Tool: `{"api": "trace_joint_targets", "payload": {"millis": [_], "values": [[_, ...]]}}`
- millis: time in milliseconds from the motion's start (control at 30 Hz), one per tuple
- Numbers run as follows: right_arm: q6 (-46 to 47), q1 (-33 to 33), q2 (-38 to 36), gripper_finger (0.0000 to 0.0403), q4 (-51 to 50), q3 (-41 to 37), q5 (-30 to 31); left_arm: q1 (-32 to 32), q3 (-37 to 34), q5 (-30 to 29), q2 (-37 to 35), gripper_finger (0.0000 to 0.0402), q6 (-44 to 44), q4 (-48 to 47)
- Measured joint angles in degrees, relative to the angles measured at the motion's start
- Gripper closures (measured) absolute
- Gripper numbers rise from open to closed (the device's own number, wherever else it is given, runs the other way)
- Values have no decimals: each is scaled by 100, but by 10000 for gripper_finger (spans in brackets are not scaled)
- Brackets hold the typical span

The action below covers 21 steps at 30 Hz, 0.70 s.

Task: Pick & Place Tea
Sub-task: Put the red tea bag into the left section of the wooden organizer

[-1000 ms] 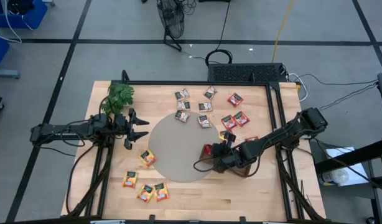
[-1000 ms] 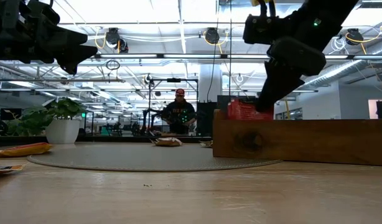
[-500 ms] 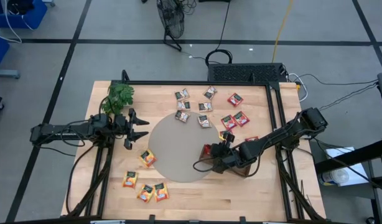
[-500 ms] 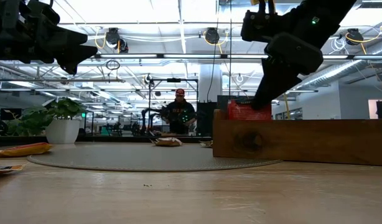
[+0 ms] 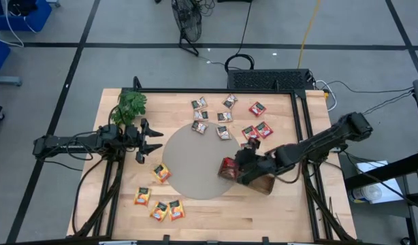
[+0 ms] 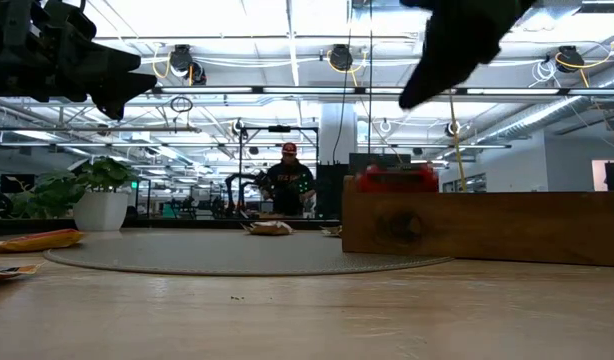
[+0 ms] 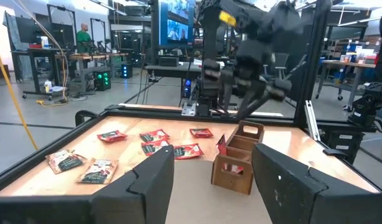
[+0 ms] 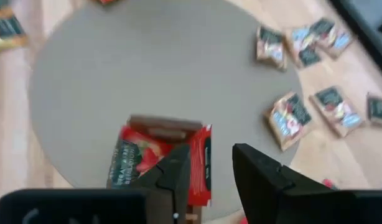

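Release in progress: right gripper (image 8: 206, 177) sits just above the end compartment of the wooden tray (image 5: 258, 181), and the red tea sachet (image 8: 160, 163) stands on edge in that compartment directly below its fingertips, poking above the wall. To do this cleanly I'd lift straight up with the fingers parted, no sideways drag, or the sachet gets tipped out over the wall onto the grey round mat (image 5: 195, 163) on which that end of the tray rests. Fingers are partly apart with a clear gap between them; nothing is held and I see no contact with the sachet. Remaining tea sachets (image 5: 222, 119) lie loose on the table beyond the gripper, with orange ones (image 5: 158, 204) well off across the mat. Left gripper (image 5: 154, 141) hovers well away on the far side of the mat, fingers about half open, empty.
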Motion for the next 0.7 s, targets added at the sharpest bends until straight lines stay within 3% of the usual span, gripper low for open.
{"api": "trace_joint_targets", "payload": {"millis": [133, 300, 367, 500, 700], "values": [[-255, 0, -176, 299, 57, 0, -221, 0, 0, -2, 1, 188, -1, 1], [-674, 101, 159, 302, 994, 0, -1477, -2, -1, -1, 0, 188, 0, 0], [-1080, 281, 420, 307, 1528, 0, -1705, -2, -1, 0, 0, 188, 1, 1], [-1848, 587, 1008, 319, 1856, 4, -1402, -1, 0, 0, -2, 188, 1, 1], [-1731, 647, 1492, 321, 1355, 4, -420, 0, 0, 0, -2, 188, 2, 1]]}}
